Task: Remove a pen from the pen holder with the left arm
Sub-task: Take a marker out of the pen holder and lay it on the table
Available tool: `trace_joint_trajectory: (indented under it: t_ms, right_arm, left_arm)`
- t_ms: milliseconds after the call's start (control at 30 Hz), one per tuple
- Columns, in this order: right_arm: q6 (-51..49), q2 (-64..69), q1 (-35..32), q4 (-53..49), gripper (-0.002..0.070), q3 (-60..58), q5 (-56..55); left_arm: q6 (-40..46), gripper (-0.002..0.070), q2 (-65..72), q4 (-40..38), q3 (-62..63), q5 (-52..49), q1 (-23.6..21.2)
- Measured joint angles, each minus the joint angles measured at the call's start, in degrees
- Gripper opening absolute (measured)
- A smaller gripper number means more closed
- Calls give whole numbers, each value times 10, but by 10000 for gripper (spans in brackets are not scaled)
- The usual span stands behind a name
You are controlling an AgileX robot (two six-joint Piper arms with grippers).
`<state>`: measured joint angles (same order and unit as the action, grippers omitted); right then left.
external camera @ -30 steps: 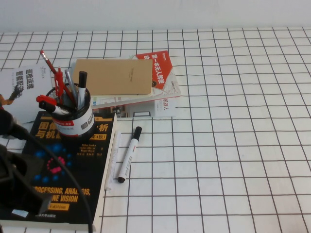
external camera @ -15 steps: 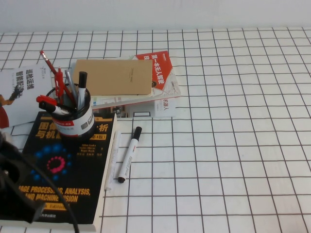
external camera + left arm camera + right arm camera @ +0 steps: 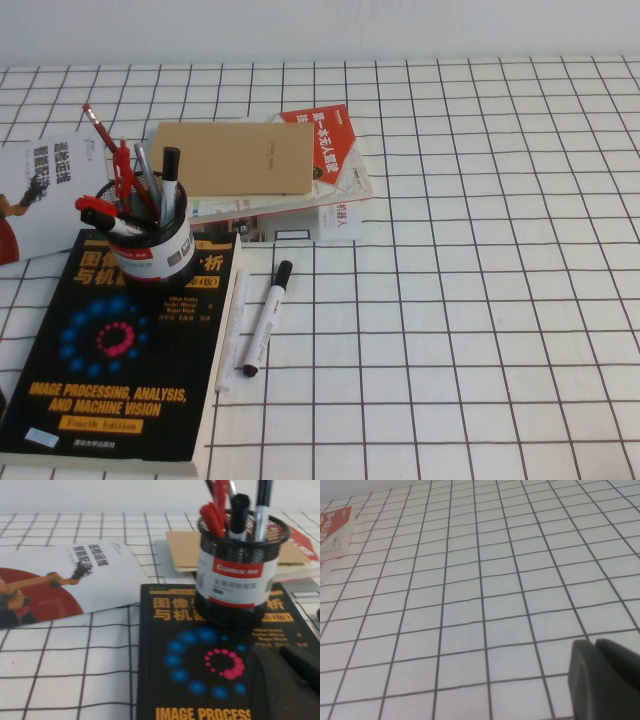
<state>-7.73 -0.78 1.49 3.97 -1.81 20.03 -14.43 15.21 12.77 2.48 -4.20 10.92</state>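
A black mesh pen holder with a white label stands on the far end of a black textbook at the table's left. It holds several pens, red, black and silver. A black-capped white marker lies flat on the table just right of the book. Neither arm shows in the high view. In the left wrist view my left gripper is shut with nothing in it, off to the left of the book and short of the holder. My right gripper is shut over bare grid cloth.
A brown notebook tops a stack of books with a red-covered one behind the holder. A white booklet lies at the far left. A thin white stick rests along the textbook's right edge. Grid cloth spreads to the right.
My left arm has drawn back toward the near left corner and left the high view, uncovering the textbook. The pens, holder and marker have not moved.
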Motion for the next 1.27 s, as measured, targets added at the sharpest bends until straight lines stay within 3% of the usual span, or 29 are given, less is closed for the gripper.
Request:
trace_joint_trajectory:
  t_ms: [133,300,533,700,1267]
  right_arm:
    - [0,0,0,0,-17,0,0]
    - [0,0,0,0,-16,0,0]
    - [0,0,0,0,-16,0,1]
    - [0,0,0,0,-17,0,1]
    - [0,0,0,0,-17,0,1]
  left_arm:
    - [0,0,-88,-33,-39,1,-63]
    - [12,0,-153,-54,-39,-51,-112]
    - [112,0,-158,-78,-39,-154,-115]
    - [144,0,-158,-92,-39,-173,-115]
    - [154,0,-159,-145,-39,-173,-82]
